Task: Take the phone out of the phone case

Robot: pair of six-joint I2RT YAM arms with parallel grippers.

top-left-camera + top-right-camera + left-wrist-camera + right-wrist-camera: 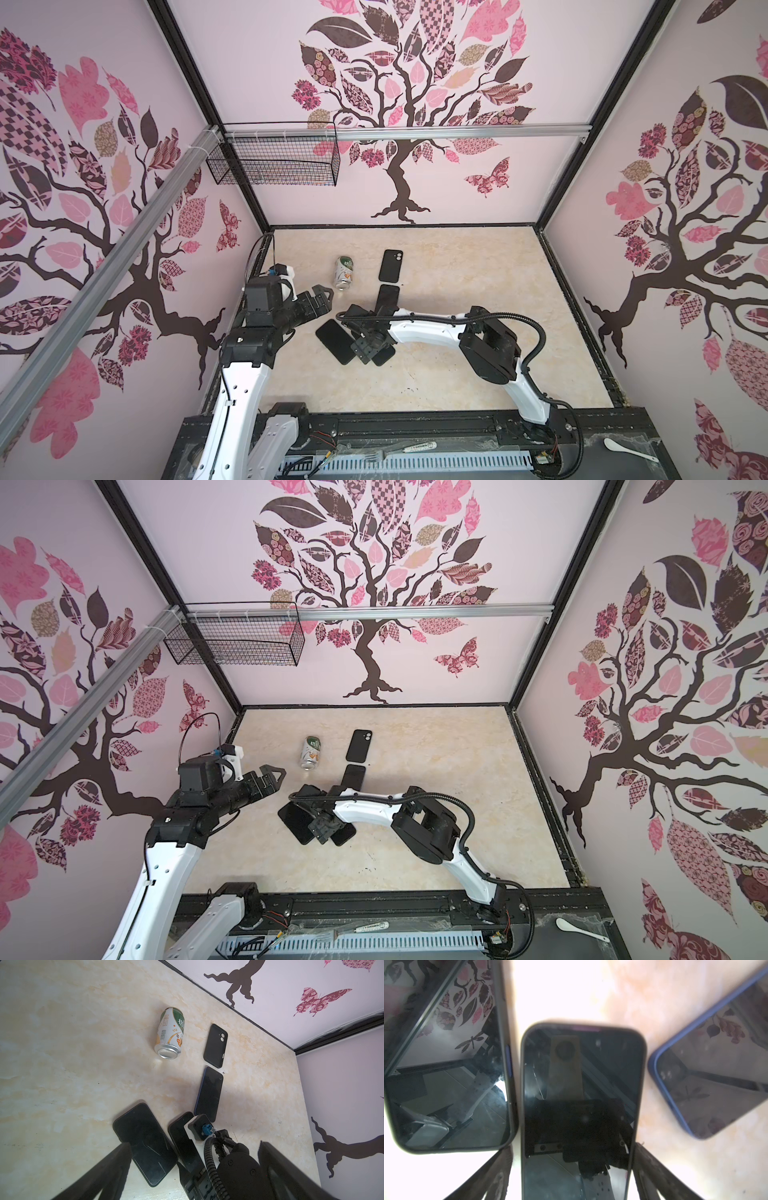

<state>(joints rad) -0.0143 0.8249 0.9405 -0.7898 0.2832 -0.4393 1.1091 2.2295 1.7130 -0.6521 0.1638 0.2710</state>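
Observation:
Three dark phones lie screen up. The middle phone [581,1084], in a dark phone case with a thin rim, lies between the fingers of my right gripper [572,1146], which is open. One finger [648,1167] is at its edge and the other stands a little apart. In both top views this gripper [365,345] [326,829] hangs low over that phone [384,355], hiding most of it. My left gripper [322,293] [193,1144] hovers open and empty to the left.
A grey-cased phone [334,340] [446,1064] lies beside the middle one, and a blue-rimmed phone [388,297] [708,1076] lies farther back. Behind it are an empty black case [390,266] and a tipped can [344,272]. A wire basket [274,162] hangs on the back wall.

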